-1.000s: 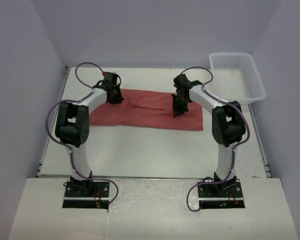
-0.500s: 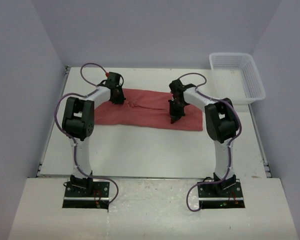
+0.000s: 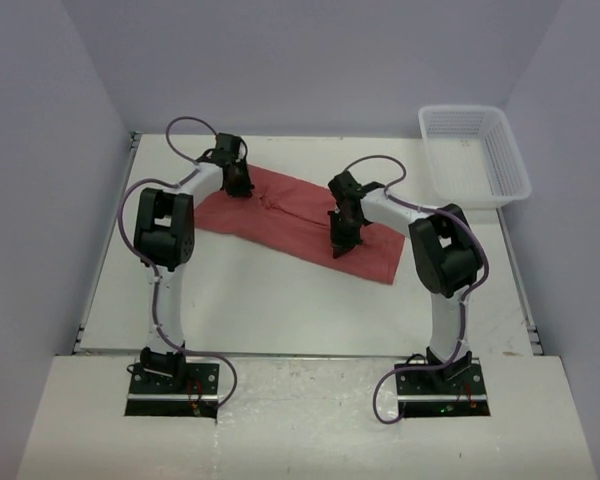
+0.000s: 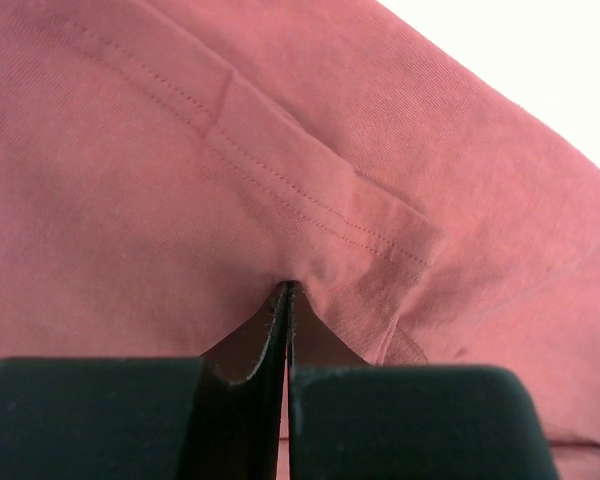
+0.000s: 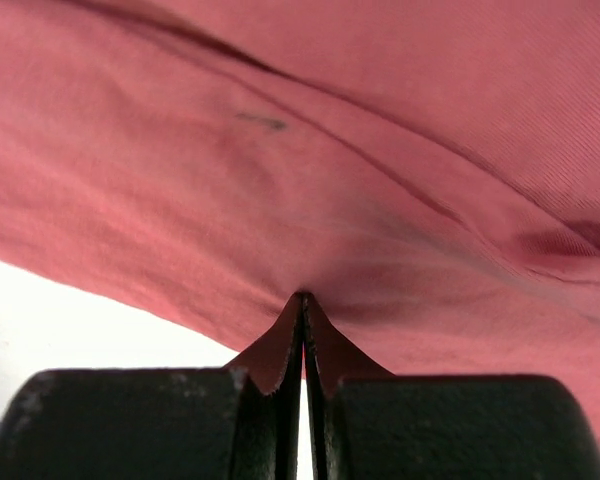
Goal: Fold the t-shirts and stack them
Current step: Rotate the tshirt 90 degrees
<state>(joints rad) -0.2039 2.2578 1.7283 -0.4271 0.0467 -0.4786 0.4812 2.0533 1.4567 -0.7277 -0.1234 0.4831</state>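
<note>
T-shirt (image 3: 290,215) lies slanted across the bench (image 3: 280,310) | your right hand (image 3: 338,243) presses down on cloth by its near edge | farther back your left hand (image 3: 238,183) presses down beside a stitched hem | soft, thin, light: expect sag and slip, so hold hems or corners, both sides

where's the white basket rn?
Top external view: the white mesh basket sits at the far right corner of the table, beyond the right arm and apart from the red t-shirt to its left.
</note>
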